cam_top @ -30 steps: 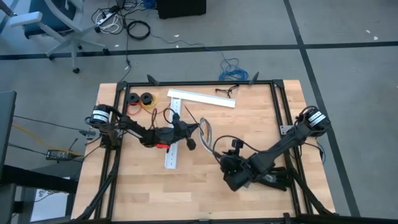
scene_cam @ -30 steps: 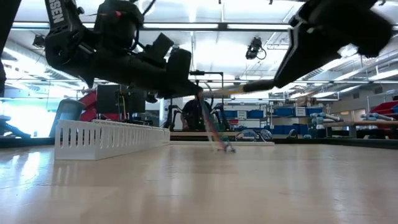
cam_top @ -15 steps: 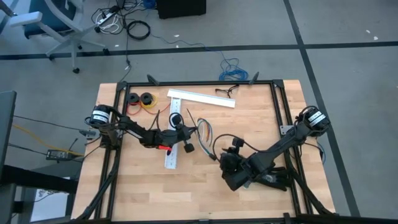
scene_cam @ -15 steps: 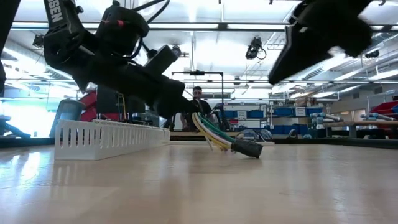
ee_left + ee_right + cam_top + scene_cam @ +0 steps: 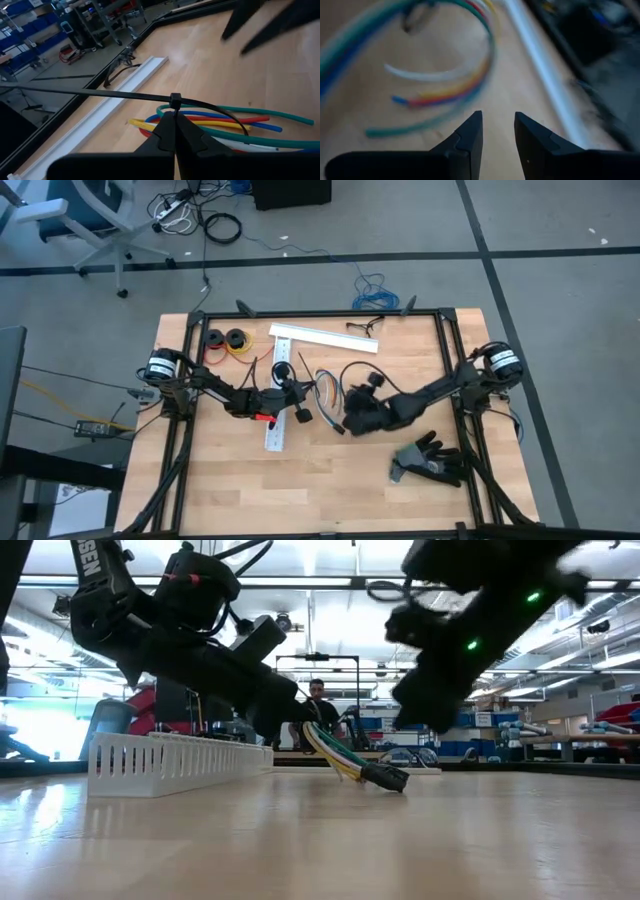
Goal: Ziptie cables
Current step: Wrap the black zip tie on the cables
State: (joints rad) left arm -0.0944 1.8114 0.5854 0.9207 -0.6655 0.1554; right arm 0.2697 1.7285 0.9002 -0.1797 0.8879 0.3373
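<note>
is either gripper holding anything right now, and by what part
The left gripper is shut on the ziptie, pinching it just below its head where it loops the cables. The right gripper is open and holds nothing.

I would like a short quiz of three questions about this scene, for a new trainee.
1. True or false: the ziptie is looped around the cables.
2. Which gripper has its fingers apart: A left, B right?
3. Fill in: the black glove lies on the ____.

Key:
1. True.
2. B: the right gripper is open near the cables; the left gripper is shut on the ziptie.
3. Table.
</note>
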